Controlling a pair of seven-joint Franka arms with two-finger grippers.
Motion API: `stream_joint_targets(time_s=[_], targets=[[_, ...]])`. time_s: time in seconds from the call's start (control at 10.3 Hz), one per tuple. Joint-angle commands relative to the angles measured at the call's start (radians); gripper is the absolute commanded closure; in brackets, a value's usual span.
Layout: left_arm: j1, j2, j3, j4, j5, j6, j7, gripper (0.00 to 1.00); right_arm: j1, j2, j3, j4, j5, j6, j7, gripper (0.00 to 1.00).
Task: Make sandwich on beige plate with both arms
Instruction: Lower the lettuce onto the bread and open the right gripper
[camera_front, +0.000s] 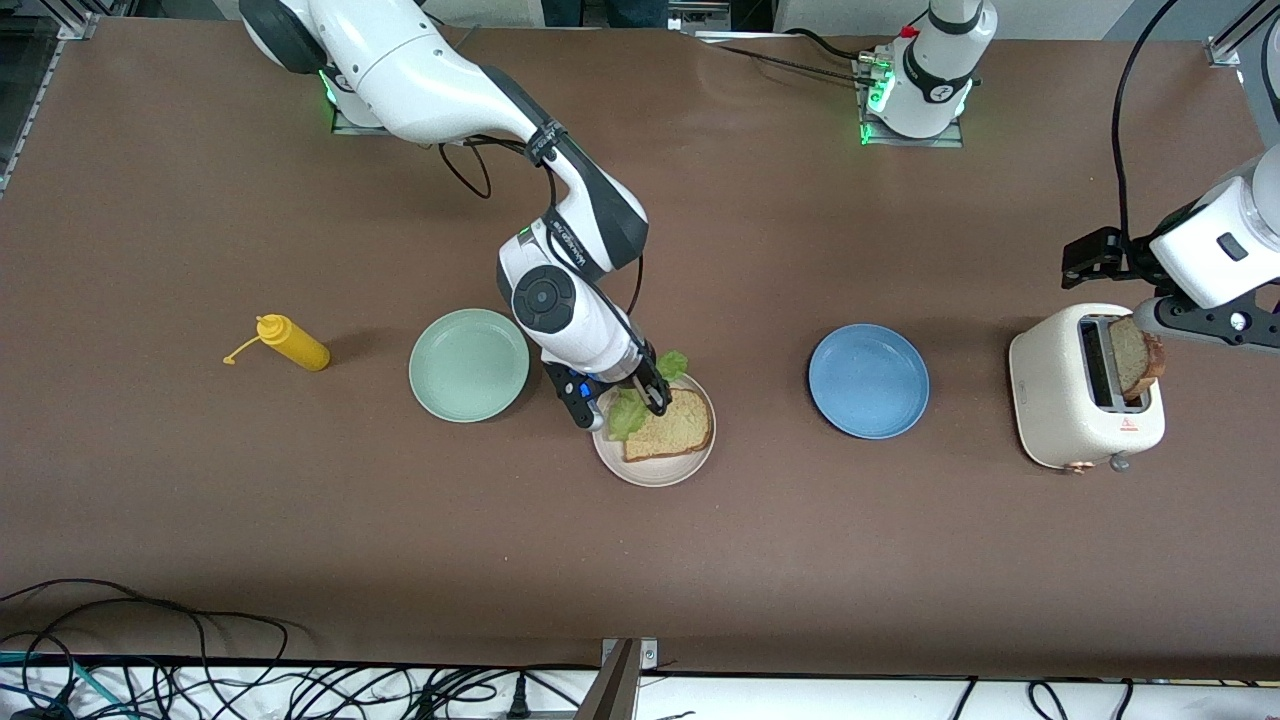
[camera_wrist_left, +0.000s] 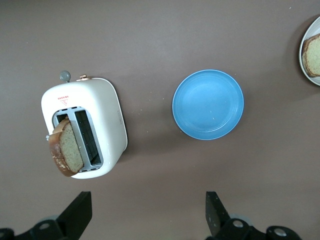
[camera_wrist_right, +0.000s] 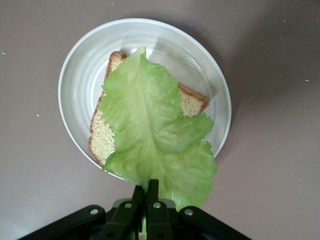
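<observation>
- Seen from the front, the right gripper (camera_front: 650, 395) is clenched on the lettuce leaf (camera_front: 628, 412) low over the beige plate (camera_front: 654, 469), which lies mid-tabletop between the mint-green plate (camera_front: 468, 364) and the blue plate (camera_front: 868, 381). One bread slice (camera_front: 672, 426) already lies on it, so the leaf looks held there to be draped over the bread. The mustard bottle (camera_front: 292, 342) lies toward the right arm's end.
- At the left arm's end, the second slice (camera_front: 1138, 356) stands tilted in the white toaster (camera_front: 1085, 400), likely the top piece.
- From the left wrist, the left gripper (camera_wrist_left: 147, 212) hangs released over the tabletop beside the toaster, apparently lined up to fetch that slice.
- From the right wrist, the leaf covers most of the bread, its broad, frilly end pinched between the fingers (camera_wrist_right: 151, 192).
</observation>
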Motion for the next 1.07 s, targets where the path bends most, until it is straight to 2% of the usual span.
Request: stream_joint_targets(time_s=[0.0, 0.29, 0.78, 0.88, 0.97], targets=[[0.005, -0.011, -0.002, -0.007, -0.02, -0.007, 0.018, 0.0, -0.001, 0.022, -0.003, 0.061, -0.033, -0.009, -0.006, 1.0], [0.005, -0.011, -0.002, -0.007, -0.02, -0.007, 0.017, 0.0, 0.002, 0.03, 0.0, 0.061, -0.028, 0.102, -0.005, 1.0], [0.005, -0.011, -0.002, -0.007, -0.02, -0.007, 0.017, 0.0, 0.013, 0.085, 0.008, 0.061, -0.024, 0.165, -0.006, 1.0], [0.005, -0.011, -0.002, -0.007, -0.02, -0.007, 0.017, 0.0, 0.013, 0.085, 0.009, 0.061, -0.024, 0.165, -0.005, 0.95], [0.005, -0.011, -0.002, -0.007, -0.02, -0.007, 0.017, 0.0, 0.013, 0.085, 0.009, 0.061, -0.021, 0.163, -0.002, 0.75]])
